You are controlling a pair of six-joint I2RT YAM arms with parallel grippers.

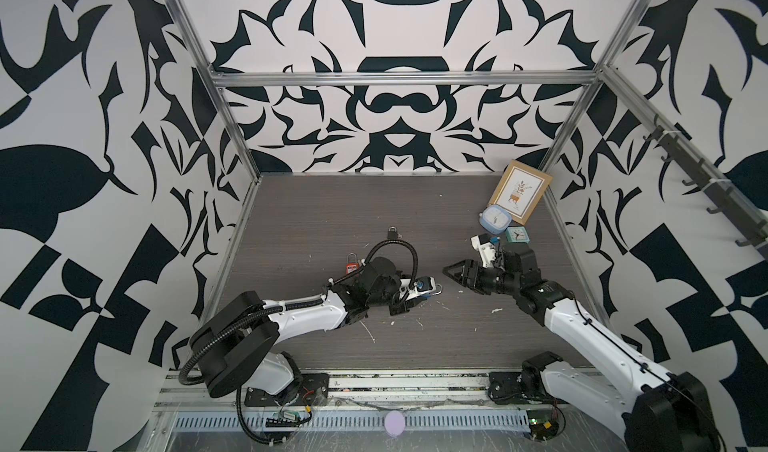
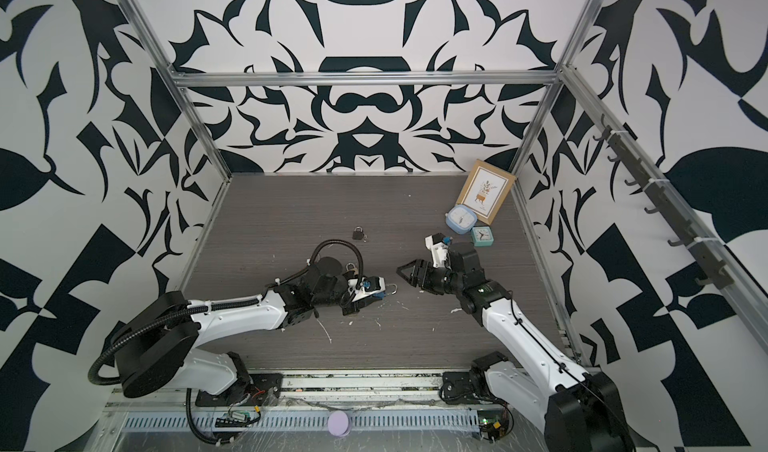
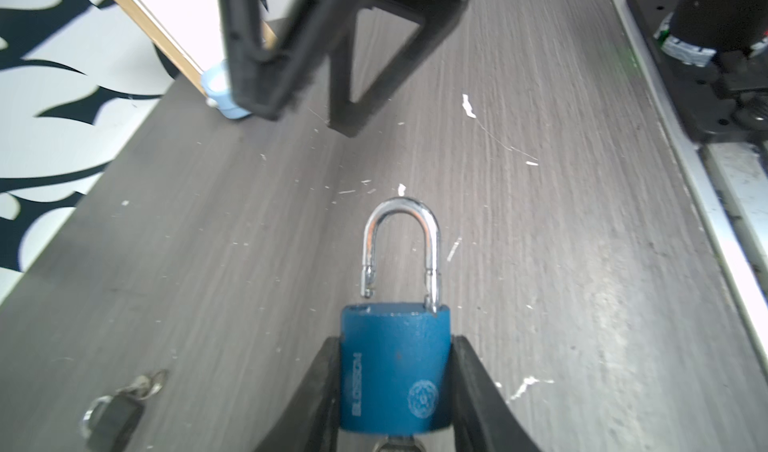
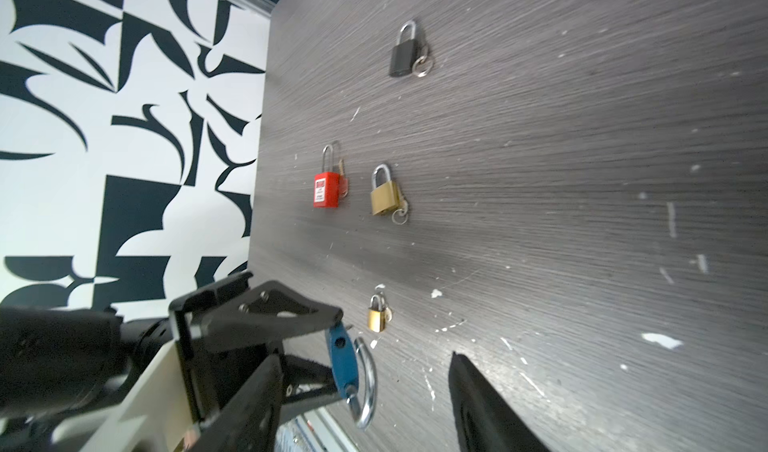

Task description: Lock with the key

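Observation:
My left gripper (image 3: 395, 342) is shut on the body of a blue padlock (image 3: 395, 367), held well above the table. The padlock's silver shackle (image 3: 401, 209) is up, with one leg out of the body. A metal key head (image 3: 395, 443) shows at the lock's underside, between the fingers. In both top views the padlock (image 1: 424, 284) (image 2: 370, 284) points toward my right gripper (image 1: 451, 273) (image 2: 401, 271). That gripper stands open a short way beyond the shackle, with nothing in it. The right wrist view shows the padlock (image 4: 343, 362) edge-on.
A black padlock (image 1: 392, 233), a red padlock (image 4: 326, 188), a brass padlock (image 4: 384, 196) and a small brass padlock (image 4: 376, 317) lie on the wood table, each with keys. Two small clocks (image 1: 492, 219) (image 1: 516, 235) and a picture frame (image 1: 521, 190) stand at the back right.

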